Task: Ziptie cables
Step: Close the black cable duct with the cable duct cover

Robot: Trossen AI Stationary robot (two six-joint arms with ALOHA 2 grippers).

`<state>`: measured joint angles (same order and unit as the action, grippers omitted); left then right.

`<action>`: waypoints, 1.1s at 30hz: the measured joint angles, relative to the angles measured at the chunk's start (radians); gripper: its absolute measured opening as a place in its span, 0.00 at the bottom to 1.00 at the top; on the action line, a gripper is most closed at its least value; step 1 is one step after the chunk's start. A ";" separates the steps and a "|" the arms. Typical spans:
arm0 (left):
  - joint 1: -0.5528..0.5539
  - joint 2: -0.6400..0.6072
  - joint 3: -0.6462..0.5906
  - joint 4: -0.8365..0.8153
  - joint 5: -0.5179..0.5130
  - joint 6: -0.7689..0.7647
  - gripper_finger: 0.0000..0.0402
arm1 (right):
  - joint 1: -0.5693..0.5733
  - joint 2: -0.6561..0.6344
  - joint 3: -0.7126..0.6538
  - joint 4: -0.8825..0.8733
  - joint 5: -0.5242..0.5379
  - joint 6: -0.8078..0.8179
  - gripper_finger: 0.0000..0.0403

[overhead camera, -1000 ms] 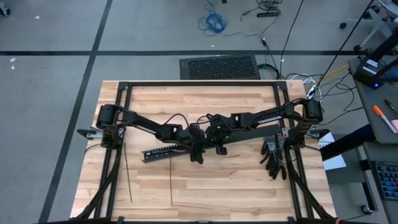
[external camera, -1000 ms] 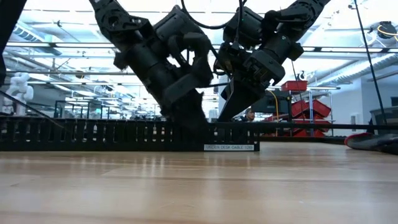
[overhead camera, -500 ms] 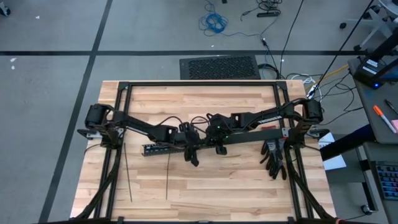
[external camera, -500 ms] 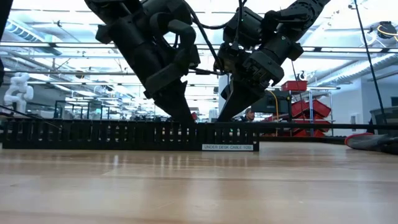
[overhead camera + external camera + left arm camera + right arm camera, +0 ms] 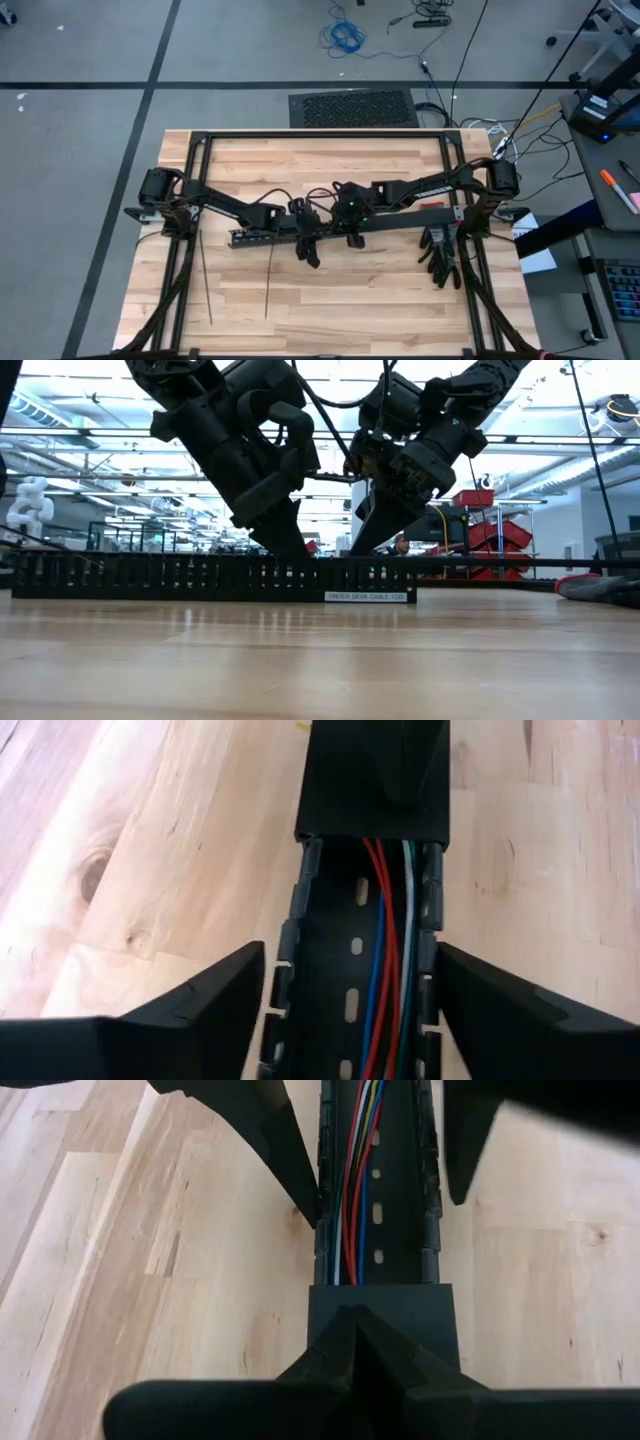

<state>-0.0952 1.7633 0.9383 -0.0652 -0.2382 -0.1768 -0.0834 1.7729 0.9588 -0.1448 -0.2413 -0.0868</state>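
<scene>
A long black slotted duct (image 5: 262, 236) lies flat across the middle of the table. The cables (image 5: 388, 930), red, blue, white and green wires, run along its channel. A flat black cover (image 5: 380, 1302) caps the duct's right stretch. My left gripper (image 5: 350, 960) is open, one finger on each side of the uncapped duct; whether they touch its walls I cannot tell. My right gripper (image 5: 355, 1320) is shut on top of the cover's end. One ziptie (image 5: 205, 278) (image 5: 268, 285), a thin dark strip, lies flat on the near left of the table; another runs out from the duct, its tail raised off the table. My right gripper presses its shut fingertips (image 5: 352, 1342) down on the cover's end (image 5: 380, 1295), right where the open channel begins. The fingers slant down from the table's right (image 5: 392, 510) and lie along the duct. Duct and cover rest flat on the table.
A pair of black gloves (image 5: 440, 255) lies by the right frame rail. A black metal frame (image 5: 320, 135) borders the table. Bare wood lies near and far of the duct. Beyond the far edge are a black floor mat (image 5: 352, 108) and a blue coiled cable (image 5: 343, 38).
My left gripper has slid along the duct toward the table's left, staying open astride it. The duct's left end has swung a little toward the far edge, so the duct lies more level across the table. Its capped right part under my right gripper has stayed put.
</scene>
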 joint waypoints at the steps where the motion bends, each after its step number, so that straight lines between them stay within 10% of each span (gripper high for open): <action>1: 0.000 0.000 0.000 0.002 0.000 0.000 0.67 | 0.000 0.000 0.000 0.000 0.000 0.001 0.00; 11: -0.013 0.002 -0.003 0.035 -0.013 0.025 0.41 | 0.000 0.000 -0.002 0.010 -0.001 0.007 0.00; 33: -0.018 0.004 -0.002 0.097 0.002 0.025 0.39 | 0.007 0.036 0.051 0.079 -0.005 0.004 0.00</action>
<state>-0.1127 1.7676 0.9367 0.0320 -0.2361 -0.1519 -0.0768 1.8086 1.0095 -0.0660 -0.2463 -0.0828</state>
